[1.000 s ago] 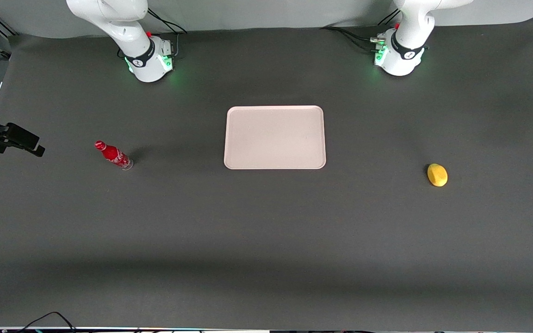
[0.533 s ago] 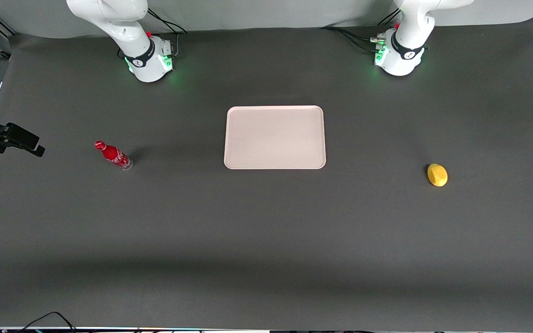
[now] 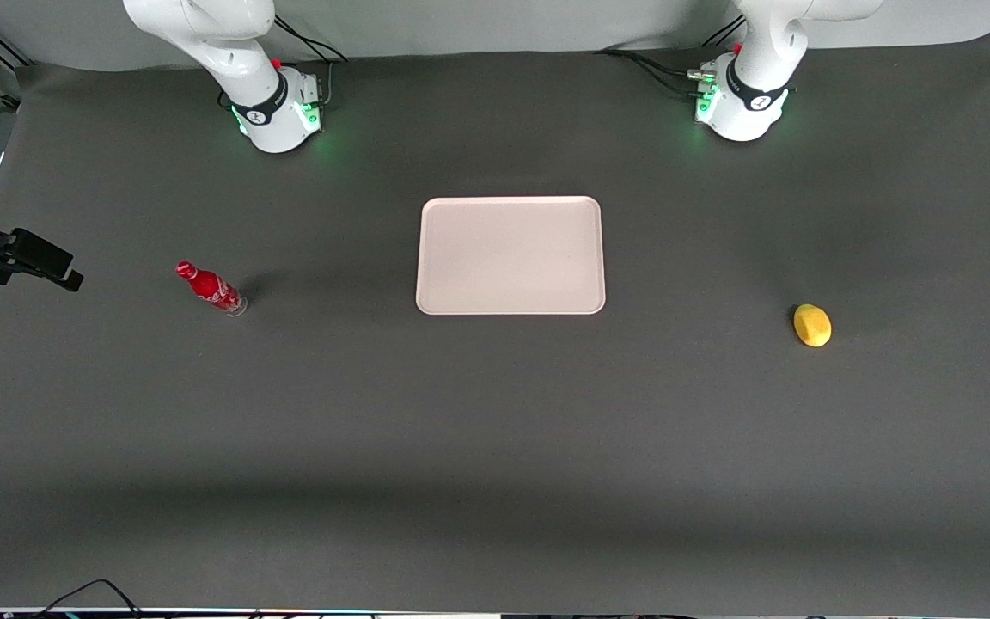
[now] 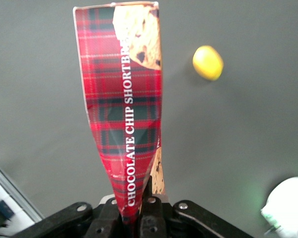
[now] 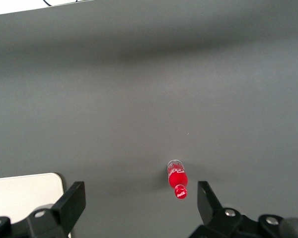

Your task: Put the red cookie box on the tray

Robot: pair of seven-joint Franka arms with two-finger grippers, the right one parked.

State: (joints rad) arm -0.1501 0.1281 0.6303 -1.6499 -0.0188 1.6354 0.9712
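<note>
In the left wrist view my left gripper [image 4: 137, 198] is shut on one end of the red cookie box [image 4: 121, 99], a slim tartan carton printed "CHOCOLATE CHIP SHORTBREAD". The jaws pinch the carton's end flat. The box hangs high above the dark table, near the working arm's end. The pale pinkish-white tray [image 3: 510, 255] lies flat at the middle of the table with nothing on it. A corner of the tray [image 5: 20, 191] also shows in the right wrist view. The front view does not show the gripper itself.
A yellow lemon [image 3: 812, 325] lies toward the working arm's end, a little nearer the front camera than the tray; the lemon [image 4: 207, 62] shows beside the held box. A small red soda bottle [image 3: 211, 289] stands toward the parked arm's end.
A small reddish sliver has appeared at the front view's edge toward the working arm's end. Tray, lemon and bottle have not moved.
</note>
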